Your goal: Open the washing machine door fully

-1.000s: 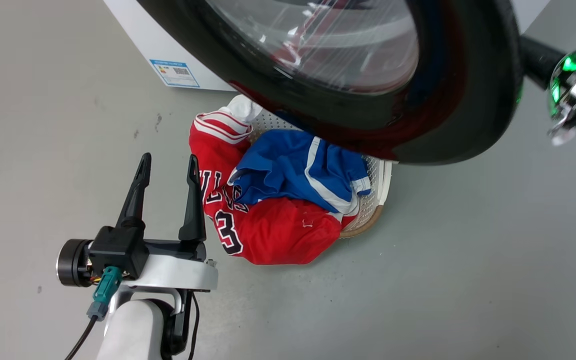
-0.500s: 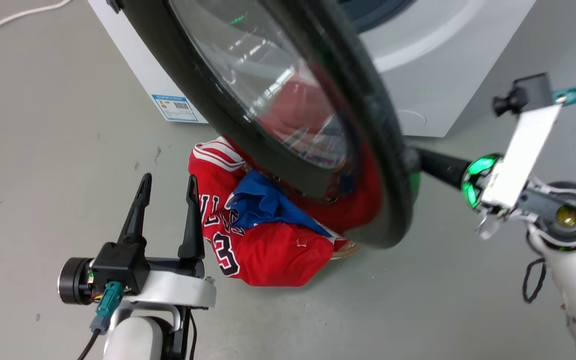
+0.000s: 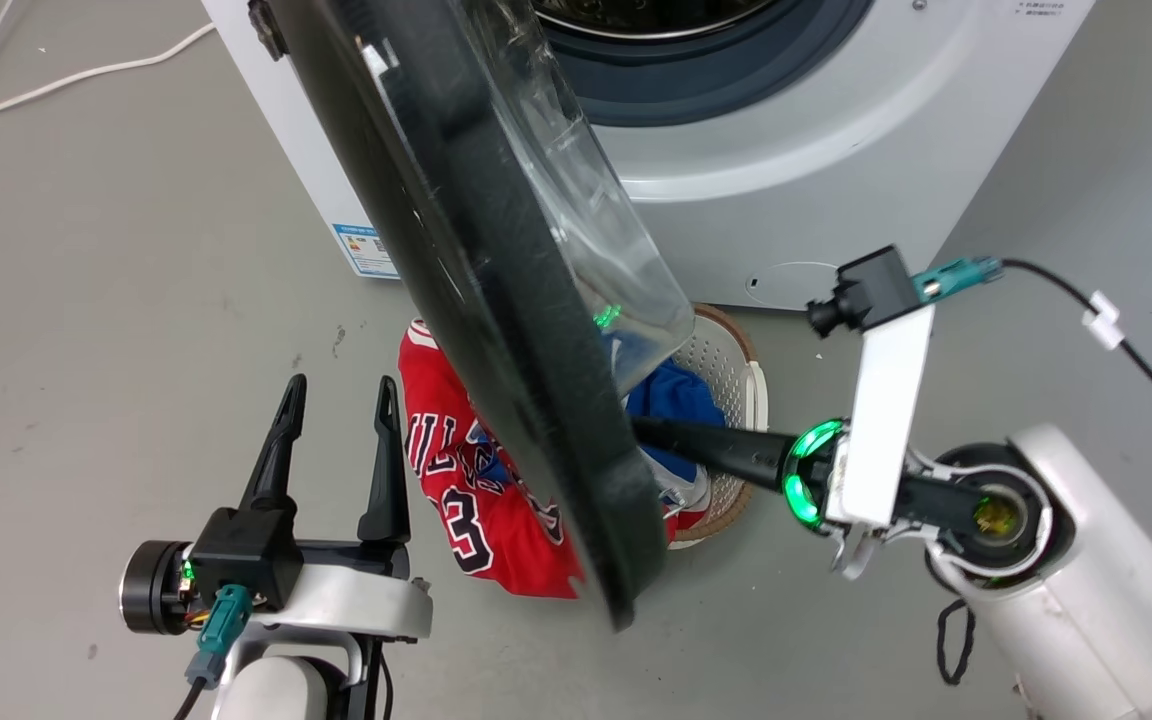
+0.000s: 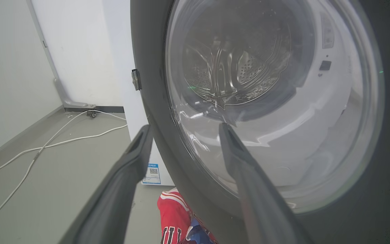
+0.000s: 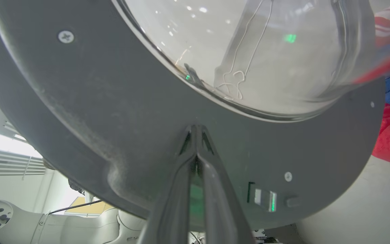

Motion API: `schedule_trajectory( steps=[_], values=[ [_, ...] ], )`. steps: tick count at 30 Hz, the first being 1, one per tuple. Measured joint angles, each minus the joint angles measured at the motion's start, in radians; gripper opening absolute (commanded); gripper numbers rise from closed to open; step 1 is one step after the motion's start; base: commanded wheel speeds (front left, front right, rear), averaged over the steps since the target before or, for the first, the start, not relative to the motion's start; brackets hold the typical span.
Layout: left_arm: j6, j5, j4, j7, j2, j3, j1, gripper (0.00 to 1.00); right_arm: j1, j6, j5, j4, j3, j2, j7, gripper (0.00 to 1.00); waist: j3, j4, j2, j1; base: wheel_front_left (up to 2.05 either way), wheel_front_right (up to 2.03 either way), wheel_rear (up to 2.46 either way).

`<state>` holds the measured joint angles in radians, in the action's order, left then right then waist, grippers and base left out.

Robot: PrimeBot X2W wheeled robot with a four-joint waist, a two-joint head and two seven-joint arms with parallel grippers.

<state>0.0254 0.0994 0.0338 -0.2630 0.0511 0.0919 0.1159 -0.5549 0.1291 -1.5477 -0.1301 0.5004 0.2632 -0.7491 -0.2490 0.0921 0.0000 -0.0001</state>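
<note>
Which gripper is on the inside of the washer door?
The right gripper: shut, tips against the inner rim of the washing machine door. The left gripper stands open on the outer side.

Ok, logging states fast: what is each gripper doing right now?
Left gripper: open, holding nothing.
Right gripper: shut, holding nothing, tips against the washing machine door at its inner rim.

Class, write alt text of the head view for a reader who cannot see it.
The washing machine door stands partly open, the shut right gripper touching its inner rim. The open left gripper hovers at lower left, beside a basket of red and blue clothes.
</note>
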Motion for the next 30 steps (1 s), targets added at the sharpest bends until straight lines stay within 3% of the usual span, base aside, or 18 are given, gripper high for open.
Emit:
schedule_trajectory(
  steps=[14, 23, 30],
  values=[
    [0.001, -0.001, 0.001, 0.000, 0.000, -0.001, -0.026, 1.00, 0.091, 0.000, 0.002, 0.029, 0.057, -0.028, -0.007, 0.00, 0.030, 0.015, 0.0000, 0.0000, 0.00, 0.00, 0.00],
    [0.004, -0.007, 0.012, 0.000, 0.000, -0.009, -0.077, 1.00, 0.200, 0.000, 0.027, 0.043, -0.049, -0.030, 0.205, 0.00, 0.114, -0.004, 0.0000, 0.0000, 0.00, 0.00, 0.00],
    [0.004, -0.012, 0.015, 0.000, 0.000, -0.014, -0.132, 1.00, 0.275, 0.000, 0.053, 0.097, -0.172, -0.036, 0.429, 0.00, 0.184, -0.025, 0.0000, 0.0000, 0.00, 0.00, 0.00]
  ],
)
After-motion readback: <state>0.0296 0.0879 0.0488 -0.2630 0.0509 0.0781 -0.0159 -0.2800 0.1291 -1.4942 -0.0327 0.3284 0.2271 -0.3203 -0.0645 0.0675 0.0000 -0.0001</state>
